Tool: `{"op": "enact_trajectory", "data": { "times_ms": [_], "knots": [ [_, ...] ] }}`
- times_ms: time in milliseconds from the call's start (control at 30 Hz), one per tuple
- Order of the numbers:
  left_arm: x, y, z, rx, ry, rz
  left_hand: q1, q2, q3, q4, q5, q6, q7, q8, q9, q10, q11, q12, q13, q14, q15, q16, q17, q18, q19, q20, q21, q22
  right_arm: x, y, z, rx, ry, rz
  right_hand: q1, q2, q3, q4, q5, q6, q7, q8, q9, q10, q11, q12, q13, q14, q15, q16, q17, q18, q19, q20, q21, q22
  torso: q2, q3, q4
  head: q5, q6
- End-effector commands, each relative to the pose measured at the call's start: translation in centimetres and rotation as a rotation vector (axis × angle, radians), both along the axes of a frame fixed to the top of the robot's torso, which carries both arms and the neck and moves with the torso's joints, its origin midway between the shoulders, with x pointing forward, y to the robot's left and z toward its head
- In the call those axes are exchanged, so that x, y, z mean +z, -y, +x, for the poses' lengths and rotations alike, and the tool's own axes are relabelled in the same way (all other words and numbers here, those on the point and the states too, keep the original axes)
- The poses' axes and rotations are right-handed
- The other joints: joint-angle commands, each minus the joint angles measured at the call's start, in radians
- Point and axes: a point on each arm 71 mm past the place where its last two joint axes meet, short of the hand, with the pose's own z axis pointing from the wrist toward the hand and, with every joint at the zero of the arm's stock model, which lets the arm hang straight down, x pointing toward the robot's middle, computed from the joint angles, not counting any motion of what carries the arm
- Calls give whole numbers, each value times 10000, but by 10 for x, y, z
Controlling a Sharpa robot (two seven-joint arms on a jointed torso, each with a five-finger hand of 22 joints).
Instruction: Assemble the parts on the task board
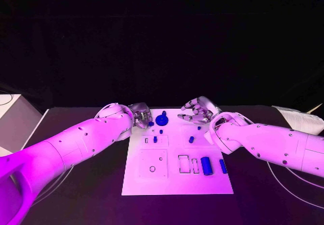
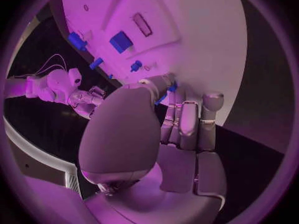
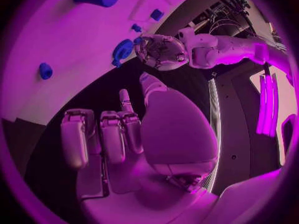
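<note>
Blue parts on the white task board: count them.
8: a round blue part and a small blue part at the far edge, four blue pegs mid-board, two blue bars near right. Others may be hidden.

Black table [image 1: 81, 187]; white box [image 1: 15, 123] at its left; cables [image 1: 297, 185] right.

Head camera looks down at the task board [image 1: 177, 185]; both wrist cameras share its far edge.
</note>
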Motion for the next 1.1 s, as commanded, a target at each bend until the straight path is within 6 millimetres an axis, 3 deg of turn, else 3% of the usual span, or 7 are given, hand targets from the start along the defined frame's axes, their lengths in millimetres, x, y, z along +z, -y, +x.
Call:
{"op": "enact_trajectory", "data": {
  "times_ms": [33, 433, 567, 733, 867, 1100],
  "knots": [
    [-5, 1, -1, -28, -307, 266, -36, 77, 57, -37, -60, 59, 24, -61, -73, 80, 0, 58, -2, 48, -4, 37, -23, 29, 55, -7, 30, -15, 1, -2, -1, 164, 94, -67, -34, 13, 61, 20, 35, -58, -8, 65, 9, 860, -56, -23, 2484, 1043, -25, 43, 2634, -43, 647, -12, -23, 1823, 10, -1, -2, 8, -1],
    [-6, 4, -1, -61, -282, 167, -100, 121, 175, -29, -69, 227, 23, -139, -269, 160, -3, 36, -95, 37, -1, 76, -50, 14, 90, 1, 80, 73, 1, -2, -1, 177, 97, -58, -34, 13, 61, 20, 35, -58, -8, 65, 9, 860, -56, -23, 2484, 1043, -25, 43, 2634, -43, 647, -12, -23, 1823, -5, 2, 1, 3, -22],
    [-6, 3, -1, 13, -271, 39, -81, 259, 391, -48, -60, 450, -34, -163, -417, 305, -65, 19, -185, 118, -52, 152, 14, -11, 205, -27, 183, 237, 1, -2, -1, 179, 93, -57, -34, 13, 61, 20, 35, -58, -8, 65, 9, 860, -56, -23, 2484, 1043, -25, 43, 2634, -43, 647, -12, -23, 1823, 1, 5, 4, -1, -21],
    [-6, 2, -1, -13, -336, -28, -448, -37, 168, -1, -106, 346, 8, -379, -682, 275, -24, 23, -259, 107, -19, 185, -48, -6, 141, -21, 151, 179, 1, -2, -1, 178, 91, -59, -43, 7, 71, 30, 47, -49, -11, 81, 19, 860, -59, -23, 2484, 1043, -27, 43, 2634, -41, 645, -14, -30, 1818, -5, 0, 5, -1, -22],
    [-6, 3, -2, -49, -326, -69, -612, -62, -243, -29, -134, 291, 45, -454, -811, 190, 18, 106, -250, 109, 21, 223, -55, -9, 142, 15, 139, 191, 1, -2, -1, 179, 90, -61, -43, 7, 71, 30, 47, -49, -11, 81, 19, 860, -59, -23, 2484, 1043, -27, 43, 2634, -41, 645, -14, -30, 1818, -1, -2, 4, -3, -26],
    [-5, 5, -2, -44, -245, -151, -579, 4, -323, -50, -125, 340, 46, -444, -853, 210, 21, 163, -245, 215, 23, 304, 95, -42, 262, 28, 218, 348, 1, -3, -1, 188, 89, -63, -43, 7, 71, 30, 47, -49, -11, 81, 19, 860, -59, -23, 2484, 1043, -27, 43, 2634, -41, 645, -14, -30, 1818, 4, 3, -1, 8, -20]
  ]
}}
